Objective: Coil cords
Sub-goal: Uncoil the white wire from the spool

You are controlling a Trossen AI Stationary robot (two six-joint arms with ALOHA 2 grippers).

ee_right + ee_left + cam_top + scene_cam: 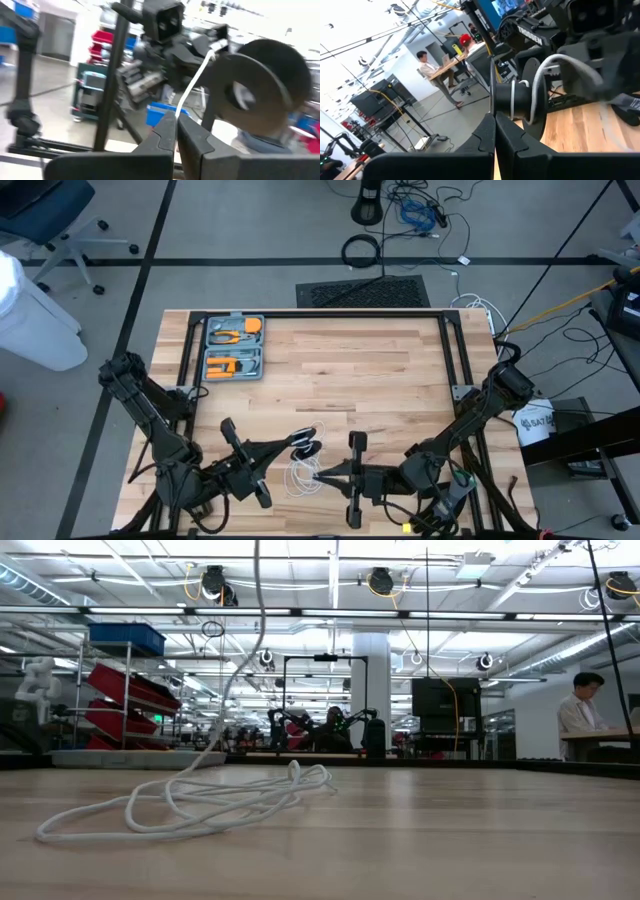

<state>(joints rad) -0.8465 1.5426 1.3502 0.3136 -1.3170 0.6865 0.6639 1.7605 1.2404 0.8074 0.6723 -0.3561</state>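
While holding the reel up off the desk between the two grippers near the 6 o'clock edge, keeping its flat faces toward the 12 and 6 o'clock edges and its axis running roughly 12-to-6 across the high view. Lying loose at about 6 o'clock from the reel, the slack of the white cord, piled on the wood just below and between the fingertips; rising from that pile as one strand in the low view. Left gripper closing in from 9 o'clock, jaws clenched, tips meeting right at the reel's hub with cord wrapped round it. Right gripper coming from 3 o'clock, jaws pinched together on the cord strand running up to the disc. Judging both about equally near, right gripper apparently feeding cord for winding.
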